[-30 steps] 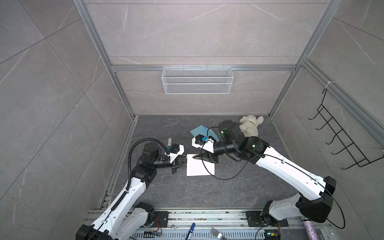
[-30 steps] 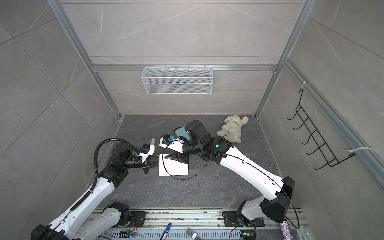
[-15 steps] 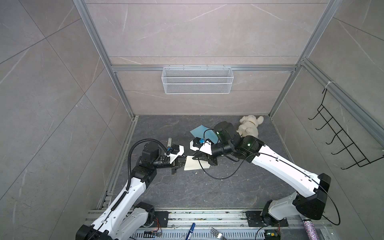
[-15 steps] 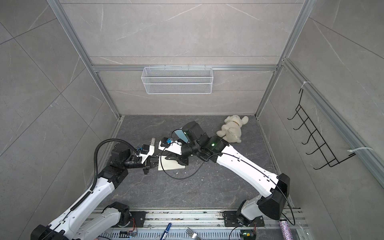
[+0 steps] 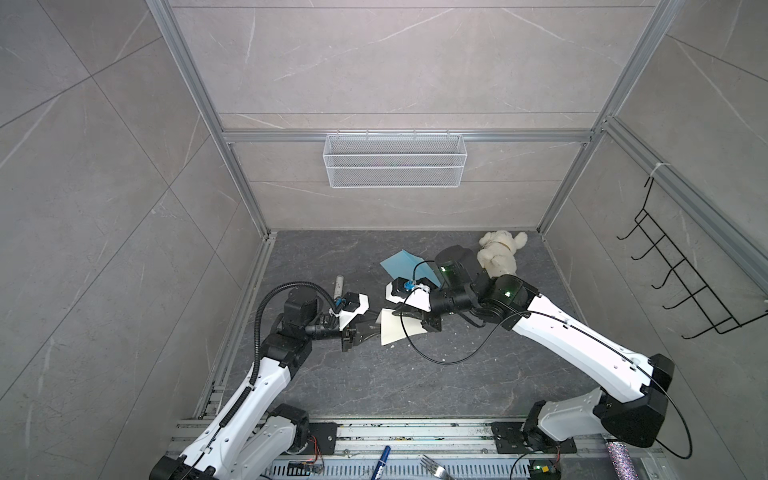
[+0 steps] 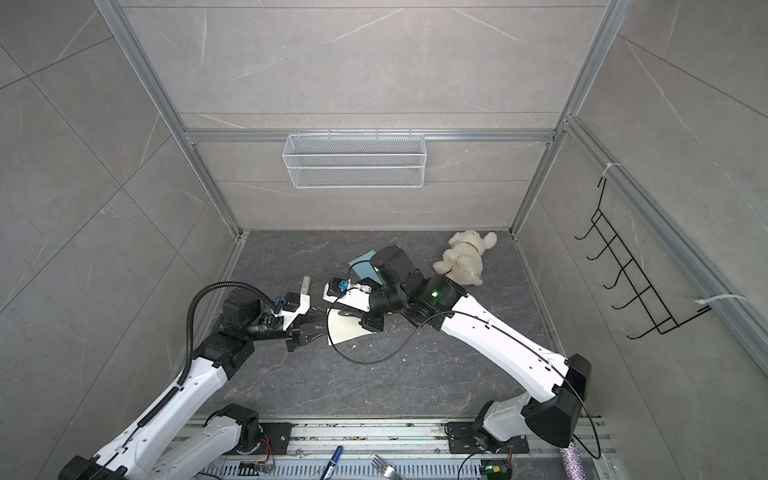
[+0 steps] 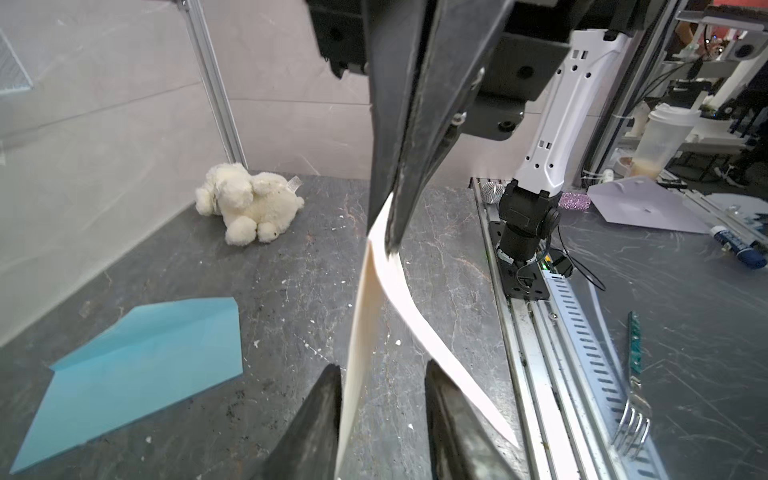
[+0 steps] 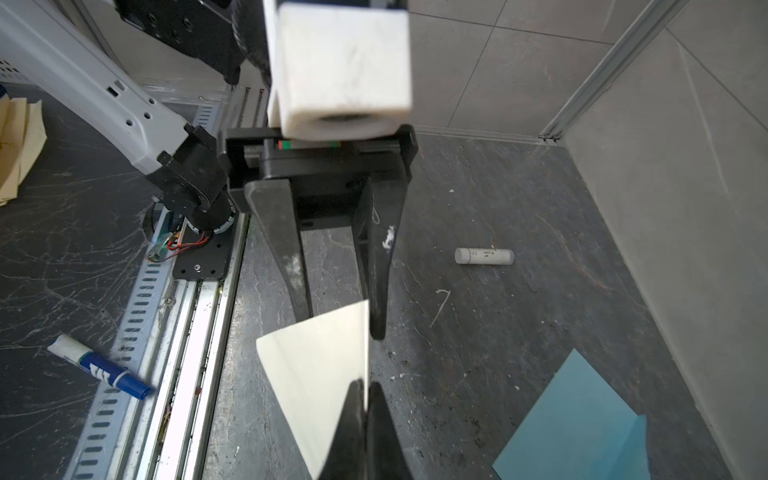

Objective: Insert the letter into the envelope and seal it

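Note:
The letter [image 5: 397, 332] [image 6: 343, 330], a cream sheet, hangs bent and raised off the dark floor. My right gripper [image 5: 397, 319] [image 6: 345, 316] [image 8: 363, 384] is shut on one edge of the letter [image 8: 316, 365]. My left gripper [image 5: 374, 330] [image 6: 319, 328] [image 7: 382, 365] faces it, open, and the letter's [image 7: 374, 291] opposite edge runs between its spread jaws, close to one finger. The light blue envelope [image 5: 401, 264] [image 6: 360, 268] [image 7: 137, 365] [image 8: 582, 419] lies flat on the floor behind the right wrist, partly hidden in both top views.
A white plush toy [image 5: 498, 253] [image 7: 245, 203] lies at the back right. A white tube [image 5: 339, 286] [image 8: 484, 255] lies behind the left gripper. A wire basket [image 5: 395, 166] hangs on the back wall. A marker [image 5: 382, 455] and a fork [image 5: 432, 473] lie on the front rail.
My right gripper has shut on the letter and raised it off the floor. The left gripper, shut on the letter's edge before, has opened.

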Robot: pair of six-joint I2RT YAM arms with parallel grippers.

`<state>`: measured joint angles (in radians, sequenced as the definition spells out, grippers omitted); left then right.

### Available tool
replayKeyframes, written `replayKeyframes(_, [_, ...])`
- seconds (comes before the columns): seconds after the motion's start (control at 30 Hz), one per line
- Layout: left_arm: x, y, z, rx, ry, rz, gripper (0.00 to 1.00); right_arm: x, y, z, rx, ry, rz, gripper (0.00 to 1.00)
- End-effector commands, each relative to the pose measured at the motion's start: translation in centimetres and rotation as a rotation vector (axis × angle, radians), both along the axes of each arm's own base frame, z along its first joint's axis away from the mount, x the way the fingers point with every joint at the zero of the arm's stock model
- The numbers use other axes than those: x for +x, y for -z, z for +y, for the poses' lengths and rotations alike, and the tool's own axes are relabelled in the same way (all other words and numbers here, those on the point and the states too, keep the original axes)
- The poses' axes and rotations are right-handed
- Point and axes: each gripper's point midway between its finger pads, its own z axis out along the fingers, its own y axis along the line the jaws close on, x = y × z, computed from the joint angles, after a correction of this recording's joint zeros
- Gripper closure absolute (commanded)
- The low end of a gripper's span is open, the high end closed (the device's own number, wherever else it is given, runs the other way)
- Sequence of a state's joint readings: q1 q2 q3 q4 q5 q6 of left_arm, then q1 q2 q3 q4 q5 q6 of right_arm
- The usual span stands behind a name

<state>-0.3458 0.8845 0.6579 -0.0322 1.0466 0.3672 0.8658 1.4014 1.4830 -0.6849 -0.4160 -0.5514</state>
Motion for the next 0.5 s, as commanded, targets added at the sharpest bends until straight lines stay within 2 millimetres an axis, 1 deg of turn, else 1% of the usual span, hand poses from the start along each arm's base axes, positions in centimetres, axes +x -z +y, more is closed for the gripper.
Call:
replayKeyframes(0.0, [0.1, -0.9, 0.5, 0.006, -0.032, -0.090, 0.53, 0.2, 1.5, -2.6, -0.109, 0.060, -0.046, 1.00])
replayKeyframes(0.1, [0.2, -1.1, 0.8, -0.004, -0.057, -0.119, 0.46, 0.3, 2.6, -3.5, -0.150, 0.078, -0.059, 1.00])
replayKeyframes(0.23, [0.0, -1.3, 0.9, -0.030, -0.057, -0.151, 0.35, 0.1, 3.5, -3.1, -0.152, 0.030, -0.082, 1.00])
replayKeyframes(0.3, [-0.4, -1.4, 0.8, -0.040, -0.033, -0.156, 0.34, -0.1, 3.8, -2.6, -0.147, -0.008, -0.083, 1.00])
replayKeyframes(0.4, [-0.6, -1.5, 0.7, -0.051, -0.010, -0.141, 0.34, -0.7, 3.6, -1.5, -0.109, -0.075, -0.082, 1.00])
replayKeyframes(0.47, [-0.6, -1.6, 0.5, -0.055, 0.000, -0.123, 0.35, -0.7, 3.5, -0.8, -0.082, -0.091, -0.085, 1.00])
